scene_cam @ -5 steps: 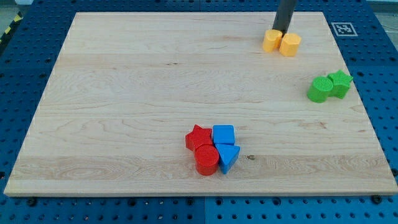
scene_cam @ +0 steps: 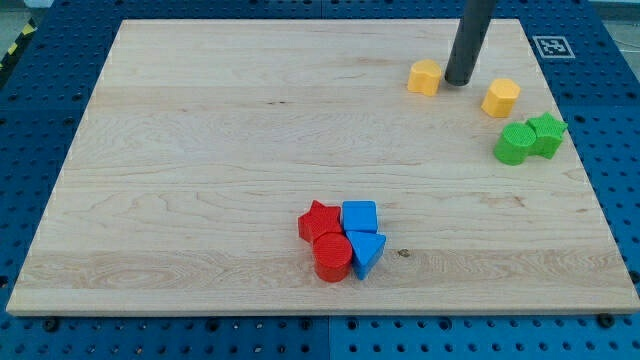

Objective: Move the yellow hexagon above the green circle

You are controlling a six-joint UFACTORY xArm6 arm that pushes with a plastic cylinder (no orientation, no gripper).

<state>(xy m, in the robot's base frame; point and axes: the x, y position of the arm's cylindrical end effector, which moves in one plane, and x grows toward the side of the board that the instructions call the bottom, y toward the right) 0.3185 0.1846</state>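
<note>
In the camera view, the wooden table [scene_cam: 250, 150] fills most of the frame, resting on a blue perforated base [scene_cam: 30, 150]. My tip [scene_cam: 461, 82] touches down near the view's top right, at the end of a straight dark rod that comes in from the top edge. There is no pincer on this arm, so nothing is gripped or held; the rod simply stands on the table.

My tip sits between two yellow blocks. Just beside it on the view's left is a small yellow block [scene_cam: 424, 77] whose shape I cannot make out for certain. On the view's right, a little apart and slightly lower, lies the yellow hexagon [scene_cam: 501, 97].

The yellow hexagon is just above and slightly left of the green circle [scene_cam: 515, 144], near it but not touching. The green circle touches a green star [scene_cam: 547, 133] on its right, close to the table's right edge.

Well apart, near the view's bottom centre, four blocks cluster tightly: a red star [scene_cam: 319, 221], a blue cube [scene_cam: 359, 216], a red cylinder [scene_cam: 332, 257] and a blue triangle [scene_cam: 367, 251].

A black-and-white marker [scene_cam: 552, 46] sits at the table's top right corner.
</note>
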